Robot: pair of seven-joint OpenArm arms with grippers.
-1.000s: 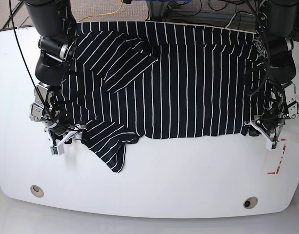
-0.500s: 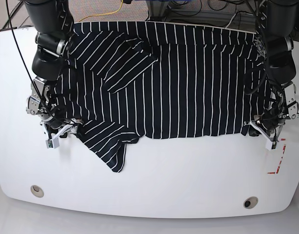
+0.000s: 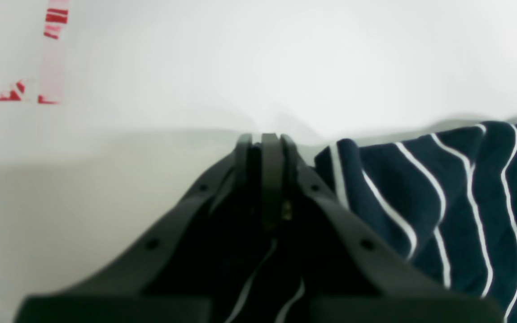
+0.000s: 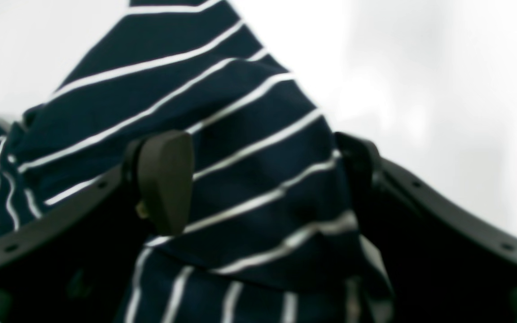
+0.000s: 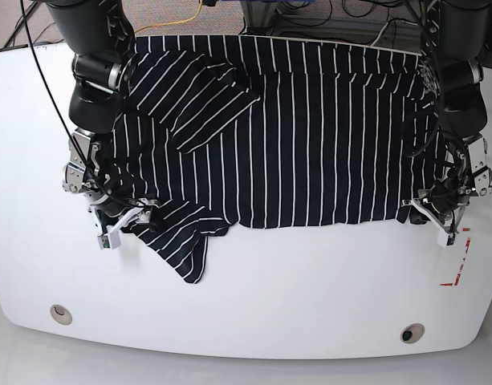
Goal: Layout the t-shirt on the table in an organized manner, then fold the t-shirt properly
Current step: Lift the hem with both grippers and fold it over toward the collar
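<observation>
T-shirt (image 4: 249, 179) between open right pincer (image 4: 263, 175) fingers

Left claw (image 3: 269, 143) pinched closed, t-shirt (image 3: 456, 197) just beside, table (image 3: 285, 58)

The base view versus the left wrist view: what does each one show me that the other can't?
Only the base view shows the whole t-shirt spread out, both arms, the right gripper and two round holes in the table. Only the left wrist view shows, close up, the left gripper with its jaws pressed together at the cloth's edge. Both show striped cloth, white tabletop and the red mark.
</observation>
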